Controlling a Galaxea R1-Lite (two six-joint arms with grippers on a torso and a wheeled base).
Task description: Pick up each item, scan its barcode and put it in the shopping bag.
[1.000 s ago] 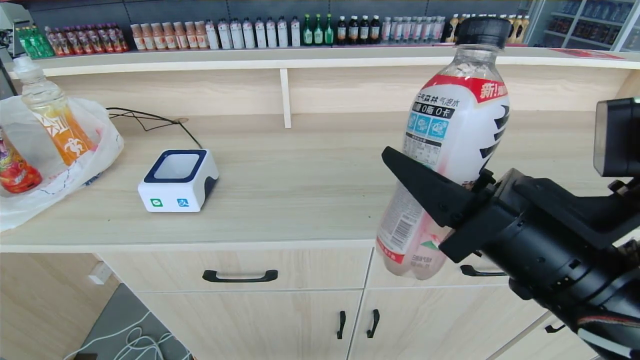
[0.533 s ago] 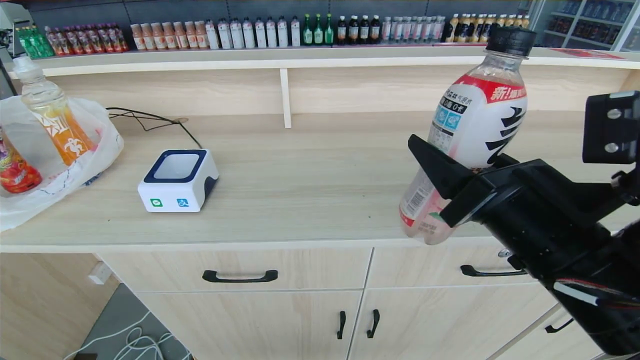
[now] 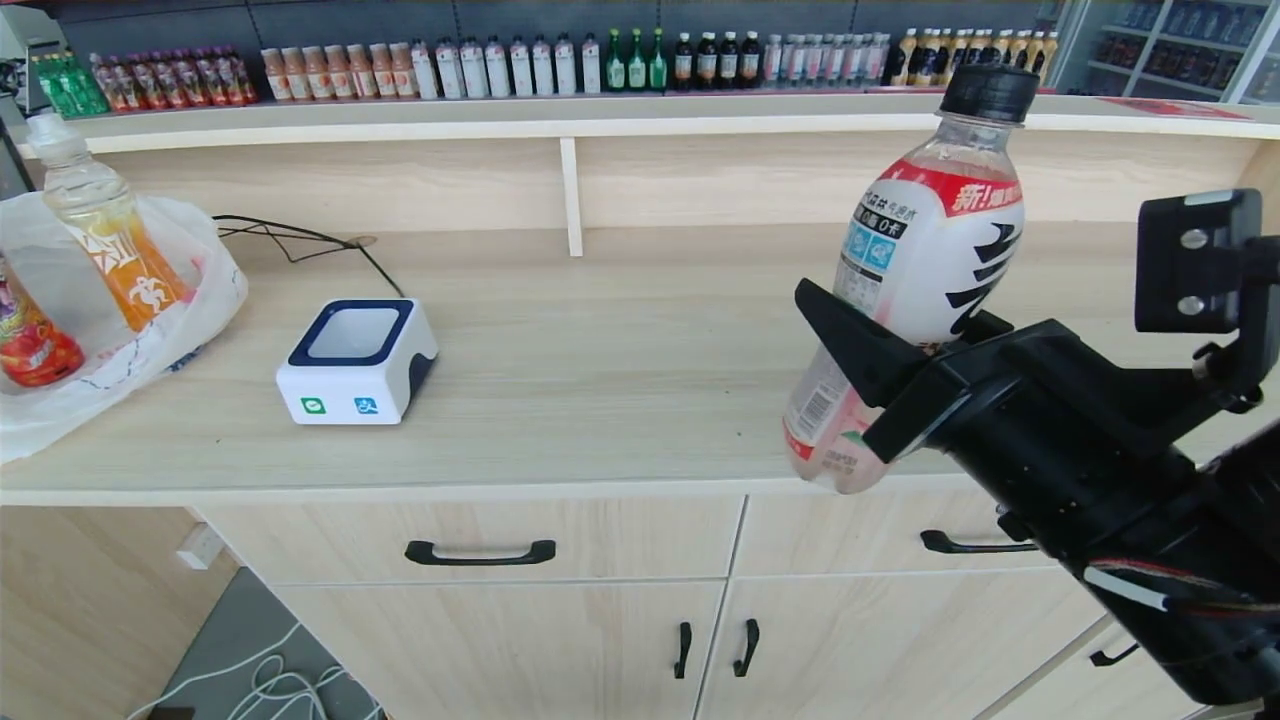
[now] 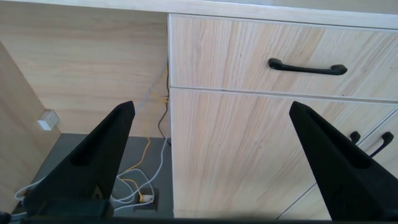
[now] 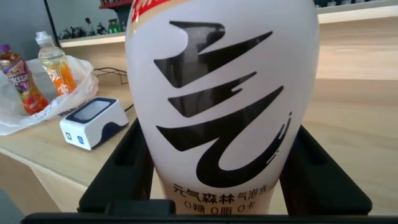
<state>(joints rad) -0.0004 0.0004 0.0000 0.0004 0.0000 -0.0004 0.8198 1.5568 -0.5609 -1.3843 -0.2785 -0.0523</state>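
My right gripper [image 3: 915,350] is shut on a white-labelled drink bottle [image 3: 915,270] with a black cap, held tilted above the counter's front right part. Its barcode [image 3: 818,402] faces left, toward the scanner. The same bottle [image 5: 224,99] stands close up between the gripper's black jaws in the right wrist view. The white and blue barcode scanner [image 3: 357,360] sits on the counter to the left. The white shopping bag [image 3: 120,330] lies at the far left with an orange drink bottle [image 3: 105,225] and a red bottle [image 3: 30,340] in it. My left gripper [image 4: 211,162] hangs open below the counter, facing the drawers.
The wooden counter [image 3: 600,380] has a raised back ledge with a vertical divider [image 3: 571,195]. A black cable [image 3: 290,240] runs from the scanner to the back. Drawers with black handles [image 3: 480,552] are below. Shelves of bottles [image 3: 600,60] stand far behind.
The right gripper with the bottle first moved right and away from the camera, tilting the bottle, then shifted slightly back to the left. The scanner and bag stayed put.
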